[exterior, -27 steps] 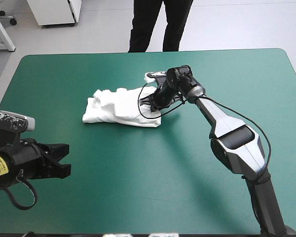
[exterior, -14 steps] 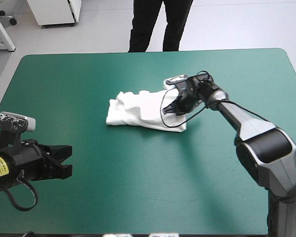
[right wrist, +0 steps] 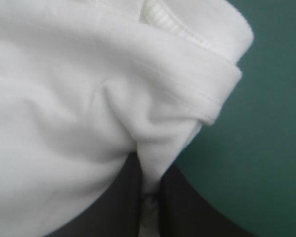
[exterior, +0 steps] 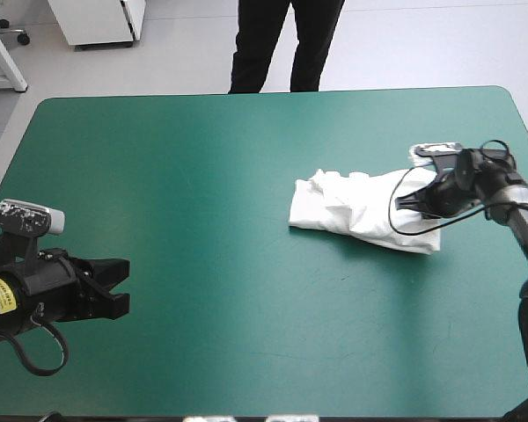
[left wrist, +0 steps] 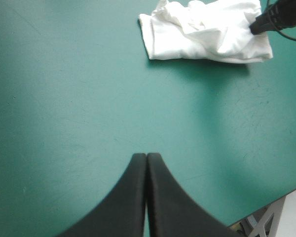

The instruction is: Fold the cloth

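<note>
Two grippers showed: the right gripper (exterior: pixel 415 200) was clamped on the right end of the T-shirt (exterior: pixel 343 211), a rumpled white bundle lying toward the right edge of the teal-green table (exterior: pixel 202 176). The left gripper (exterior: pixel 119 283), fingers pressed together, hovered near the near-left corner, well apart from it.

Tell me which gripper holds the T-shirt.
The right gripper: it pinches one end of the T-shirt. The left gripper is shut on nothing, far from it.
</note>
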Tool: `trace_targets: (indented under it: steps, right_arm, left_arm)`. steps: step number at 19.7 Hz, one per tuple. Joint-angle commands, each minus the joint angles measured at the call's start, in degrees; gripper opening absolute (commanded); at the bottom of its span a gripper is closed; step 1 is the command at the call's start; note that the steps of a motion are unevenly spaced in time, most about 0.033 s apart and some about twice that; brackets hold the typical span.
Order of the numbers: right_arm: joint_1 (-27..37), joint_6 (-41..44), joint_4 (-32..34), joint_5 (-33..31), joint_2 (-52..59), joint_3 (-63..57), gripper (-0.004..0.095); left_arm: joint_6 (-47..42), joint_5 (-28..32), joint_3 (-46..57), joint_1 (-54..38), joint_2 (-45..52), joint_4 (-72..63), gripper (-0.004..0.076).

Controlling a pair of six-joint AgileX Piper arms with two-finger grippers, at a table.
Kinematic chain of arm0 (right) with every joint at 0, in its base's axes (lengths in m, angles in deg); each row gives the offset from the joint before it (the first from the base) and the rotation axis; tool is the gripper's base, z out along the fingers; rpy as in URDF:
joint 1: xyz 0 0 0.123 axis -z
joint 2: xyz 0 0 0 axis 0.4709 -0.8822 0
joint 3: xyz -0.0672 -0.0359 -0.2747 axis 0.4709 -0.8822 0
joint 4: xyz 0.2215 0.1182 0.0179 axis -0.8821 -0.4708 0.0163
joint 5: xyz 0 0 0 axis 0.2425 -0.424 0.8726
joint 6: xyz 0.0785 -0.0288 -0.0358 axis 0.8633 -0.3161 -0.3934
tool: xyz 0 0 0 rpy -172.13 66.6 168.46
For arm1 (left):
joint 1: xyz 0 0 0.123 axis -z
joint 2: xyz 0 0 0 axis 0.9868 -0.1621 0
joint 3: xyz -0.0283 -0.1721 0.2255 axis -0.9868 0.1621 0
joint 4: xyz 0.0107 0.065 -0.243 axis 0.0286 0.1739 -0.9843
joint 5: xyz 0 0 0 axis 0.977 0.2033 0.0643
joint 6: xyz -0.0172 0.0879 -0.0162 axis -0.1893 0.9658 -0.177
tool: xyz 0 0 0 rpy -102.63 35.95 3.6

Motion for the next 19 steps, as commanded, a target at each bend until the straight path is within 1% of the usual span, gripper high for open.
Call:
trace_targets:
  steps: [1, 2, 3, 4, 5, 6, 7, 9, 11, 13, 14, 15, 16, 17, 18, 19]
  right_arm:
    - [9.4, -0.5, 0.7, 4.5, 7.0, -3.4, -0.0017]
    - [11.4, -0.5, 0.7, 5.0, 7.5, -4.0, -0.0017]
    - [14.7, -0.5, 1.3, 5.3, 7.9, -4.4, -0.0017]
    - [16.3, -0.5, 1.8, 5.3, 8.2, -4.4, -0.0017]
    - [19.2, -0.5, 3.1, 5.3, 8.2, -4.4, -0.0017]
    - [19.9, 0.1, 4.1, 5.3, 8.3, -4.4, -0.0017]
    - [22.3, 2.5, 6.8, 5.3, 8.3, -4.4, -0.0017]
    - [24.5, 2.9, 6.8, 5.5, 8.3, -4.4, -0.0017]
    - [24.6, 2.9, 6.8, 6.4, 8.3, -4.4, -0.0017]
    - [24.6, 2.9, 6.4, 6.6, 8.2, -4.4, 0.0017]
    - [24.6, 3.2, 6.2, 6.1, 8.2, -4.4, 0.0096]
    - [24.6, 3.8, 6.0, 5.5, 8.2, -4.4, 0.0204]
    - [24.6, 3.8, 5.7, 4.6, 8.2, -4.4, 0.0365]
    - [24.6, 3.8, 5.8, 4.5, 8.3, -4.4, 0.0499]
    - [24.6, 5.0, 6.8, 4.5, 8.5, -4.3, 0.0667]
    - [24.6, 6.4, 7.7, 4.3, 8.9, -4.2, 0.0727]
  left_arm:
    - [0.5, -1.9, -1.2, 0.1, -0.2, -0.9, -0.0009]
    - [1.4, -1.9, -1.2, 0.1, -0.2, -0.9, -0.0009]
    - [2.3, -1.9, -1.2, 0.1, -0.2, -0.9, -0.0009]
    - [2.5, -1.9, -1.2, 0.1, -0.2, -0.9, -0.0009]
    - [2.7, -1.9, -1.2, 0.1, -0.2, -0.8, -0.0009]
    - [3.0, -1.9, -1.2, 0.1, -0.2, -0.7, -0.0009]
    - [4.2, -1.9, -1.2, 0.1, -0.2, -0.7, -0.0009]
    - [4.8, -1.9, -1.2, 0.1, -0.2, -0.7, -0.0009]
    - [5.3, -1.9, -1.2, 0.1, -0.2, -0.7, -0.0009]
    - [5.3, -1.9, -1.2, 0.1, -0.2, -0.7, -0.0009]
    - [5.3, -1.9, -1.2, 0.1, -0.2, -0.7, -0.0009]
    - [5.5, -1.9, -1.2, 0.1, -0.2, -0.7, -0.0009]
    - [5.8, -1.9, -1.2, 0.1, -0.2, -0.7, -0.0009]
    - [5.8, -1.9, -1.2, 0.1, -0.2, -0.7, -0.0009]
    - [6.1, -1.9, -1.2, 0.1, -0.2, -0.7, -0.0009]
    - [6.1, -1.9, -1.2, 0.1, -0.2, -0.7, -0.0009]
